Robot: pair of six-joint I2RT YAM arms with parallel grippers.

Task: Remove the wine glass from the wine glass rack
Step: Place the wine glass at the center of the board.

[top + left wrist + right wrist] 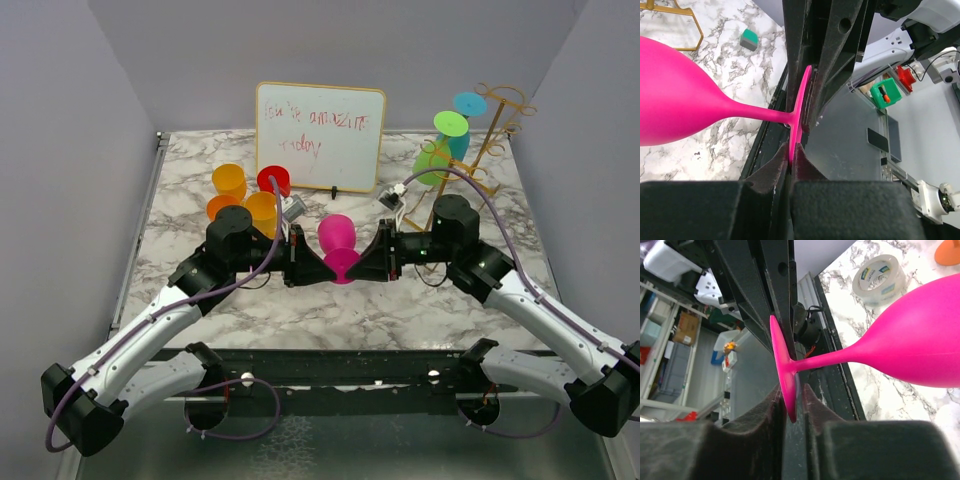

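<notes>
A pink wine glass (337, 237) hangs tipped over above the table's middle, its foot toward the near edge, between my two grippers. My left gripper (322, 268) is shut on the rim of the foot (799, 112), with the fingertips pinched on the thin disc. My right gripper (364, 266) stands slightly open around the opposite edge of the foot (782, 362). One of its pads (772, 407) touches the disc and a gap shows at the other. The gold wine glass rack (478, 160) stands at the back right with green and teal glasses (445, 145) hanging on it.
A white dry-erase board (320, 135) stands at the back centre. Orange, yellow and red cups (250, 192) cluster left of it, behind my left wrist. A tape roll (875, 277) and a small green-topped block (748, 40) lie on the marble table (400, 310).
</notes>
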